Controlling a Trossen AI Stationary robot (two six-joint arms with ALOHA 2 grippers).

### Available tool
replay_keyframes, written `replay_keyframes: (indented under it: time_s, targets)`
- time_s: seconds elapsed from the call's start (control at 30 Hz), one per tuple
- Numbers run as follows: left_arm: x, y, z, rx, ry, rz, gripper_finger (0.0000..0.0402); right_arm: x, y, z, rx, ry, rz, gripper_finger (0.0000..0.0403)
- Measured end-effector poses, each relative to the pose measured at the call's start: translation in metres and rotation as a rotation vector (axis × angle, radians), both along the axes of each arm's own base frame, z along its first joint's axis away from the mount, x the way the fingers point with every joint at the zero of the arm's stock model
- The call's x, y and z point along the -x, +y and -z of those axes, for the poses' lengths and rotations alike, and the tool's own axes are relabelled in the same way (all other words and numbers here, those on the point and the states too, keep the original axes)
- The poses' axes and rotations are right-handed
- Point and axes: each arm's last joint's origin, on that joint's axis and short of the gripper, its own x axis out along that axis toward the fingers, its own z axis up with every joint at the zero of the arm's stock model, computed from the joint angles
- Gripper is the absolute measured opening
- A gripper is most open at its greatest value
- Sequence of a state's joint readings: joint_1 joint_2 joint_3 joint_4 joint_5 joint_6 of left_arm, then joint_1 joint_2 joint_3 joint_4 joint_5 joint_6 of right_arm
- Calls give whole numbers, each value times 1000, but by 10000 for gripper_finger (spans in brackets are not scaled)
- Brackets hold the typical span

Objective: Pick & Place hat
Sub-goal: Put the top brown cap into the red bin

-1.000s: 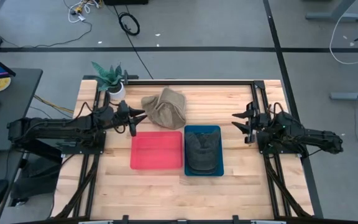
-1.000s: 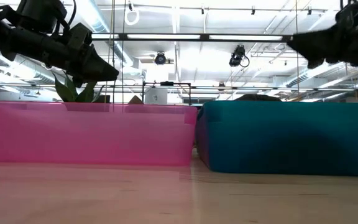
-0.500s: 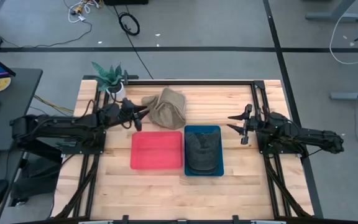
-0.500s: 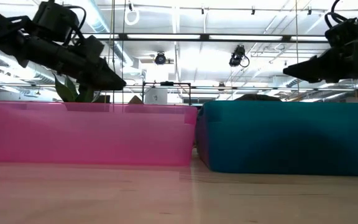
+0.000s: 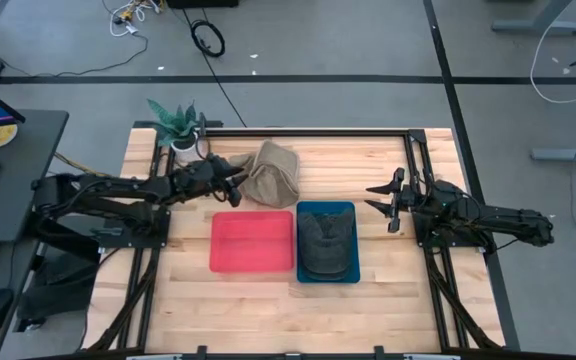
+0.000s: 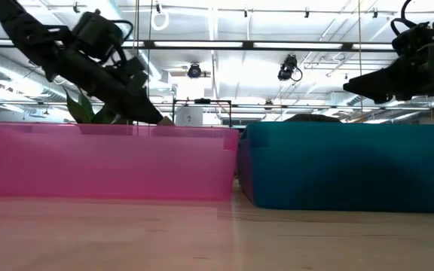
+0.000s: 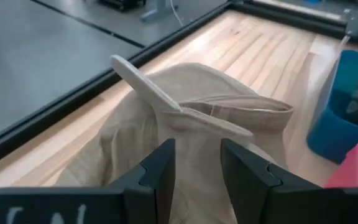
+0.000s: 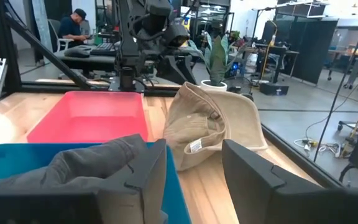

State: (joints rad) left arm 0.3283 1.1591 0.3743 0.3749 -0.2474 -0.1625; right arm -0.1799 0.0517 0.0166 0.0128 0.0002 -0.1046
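Note:
A tan hat (image 5: 268, 172) lies crumpled on the wooden table behind the red bin (image 5: 253, 242). Its brim sticks up in the left wrist view (image 7: 142, 81), and it also shows in the right wrist view (image 8: 210, 124). My left gripper (image 5: 236, 183) is open, low at the hat's left side. Its fingers stand over the hat's crown (image 7: 197, 124), and no touch shows. A grey hat (image 5: 326, 240) lies in the blue bin (image 5: 352, 215). My right gripper (image 5: 386, 205) is open and empty, raised to the right of the blue bin.
A potted plant (image 5: 178, 125) stands at the far left corner, close behind the left arm. The red bin (image 6: 104, 162) and the blue bin (image 6: 345, 165) sit side by side mid-table. Black frame rails (image 5: 308, 130) run along the table's far and side edges.
My left gripper has gone toward the table's far edge and to the right, and down, up to the tan hat's left side. My right gripper has moved down a little, then stayed still. The hats have not moved.

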Motion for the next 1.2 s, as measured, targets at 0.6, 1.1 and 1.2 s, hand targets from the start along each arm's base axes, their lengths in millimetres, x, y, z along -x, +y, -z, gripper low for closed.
replay_keyframes:
  time_s: [0.6, 1.1, 1.2]
  targets:
    - [-23, 6, -12, 53, 141, 13, 130, 0, 0, 0, -10, -3, 0, 160]
    - [-39, -27, -56, 84, 153, 36, 130, 0, 0, 0, -10, -1, 0, 160]
    - [-38, -34, -60, 94, 198, 10, 130, 0, 0, 0, -10, -1, 0, 160]
